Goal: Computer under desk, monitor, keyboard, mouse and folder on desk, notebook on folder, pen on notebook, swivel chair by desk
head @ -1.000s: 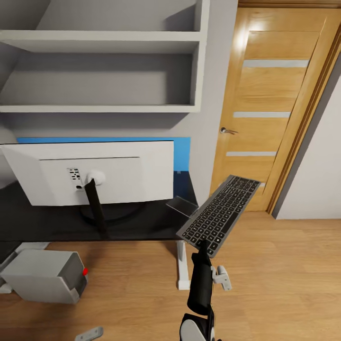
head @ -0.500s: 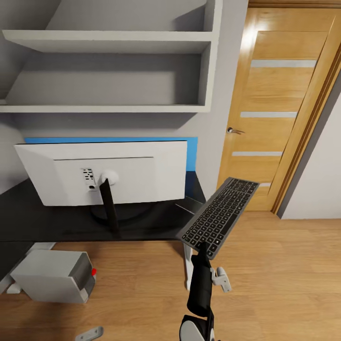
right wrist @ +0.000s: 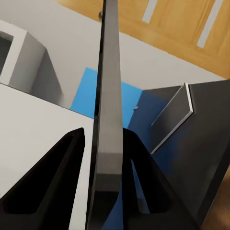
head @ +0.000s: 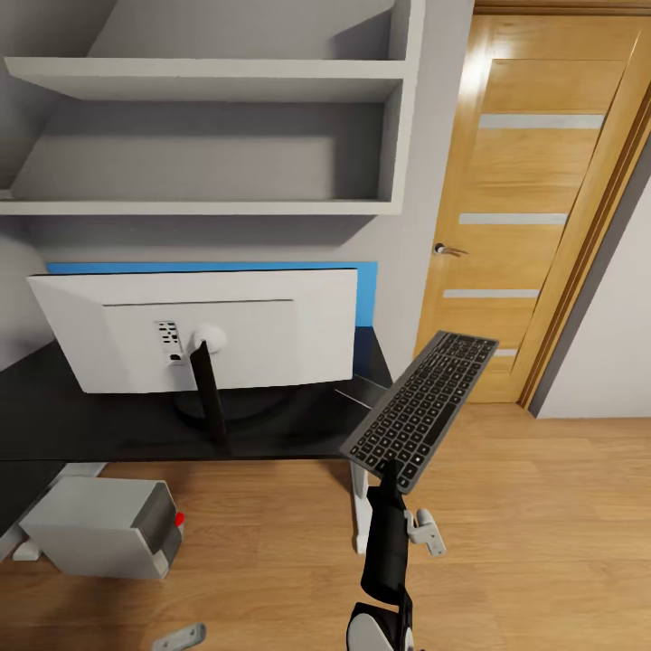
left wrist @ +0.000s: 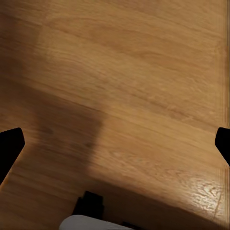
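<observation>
Your right gripper [head: 391, 467] clamps the keyboard [head: 421, 409] by its near end, held just off the desk's [head: 90, 420] right edge.

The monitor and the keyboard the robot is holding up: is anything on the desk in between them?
Yes. In the head view a small dark notebook lies on the desk corner, between the monitor and the keyboard.

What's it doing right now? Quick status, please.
Right gripper shut on slim silver-grey keyboard, held off black desk's end. Left gripper open over floor. White-backed monitor fills desk.
</observation>
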Available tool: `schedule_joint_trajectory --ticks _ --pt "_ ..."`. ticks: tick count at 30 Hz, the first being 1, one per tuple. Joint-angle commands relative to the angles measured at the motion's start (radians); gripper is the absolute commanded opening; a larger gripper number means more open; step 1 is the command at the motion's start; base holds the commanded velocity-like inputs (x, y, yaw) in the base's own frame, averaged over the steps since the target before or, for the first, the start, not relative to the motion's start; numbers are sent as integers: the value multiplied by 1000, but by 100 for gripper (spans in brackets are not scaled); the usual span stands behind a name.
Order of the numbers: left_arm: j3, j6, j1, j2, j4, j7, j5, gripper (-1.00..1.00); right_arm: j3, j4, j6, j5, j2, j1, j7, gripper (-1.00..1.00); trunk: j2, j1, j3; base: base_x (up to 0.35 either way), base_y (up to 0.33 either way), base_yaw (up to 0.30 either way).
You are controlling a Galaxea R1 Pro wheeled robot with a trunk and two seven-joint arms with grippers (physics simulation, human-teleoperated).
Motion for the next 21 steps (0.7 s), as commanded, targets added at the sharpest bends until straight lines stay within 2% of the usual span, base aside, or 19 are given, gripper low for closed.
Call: schedule_joint_trajectory --ticks 1,7,21 --pt "-5 4 0 -1 -2 8 8 100 2 -1 -3 6 -3 -1 -10 -100 -1 0 -1 0 0 0" --pt "-5 4 0 -7 -2 9 8 100 2 -14 -2 5 -24 -1 -11 -100 -1 0 -1 0 0 0" --pt "-5 4 0 -8 -2 9 9 100 4 -16 -22 2 -24 -1 -12 -100 -1 0 -1 0 0 0"
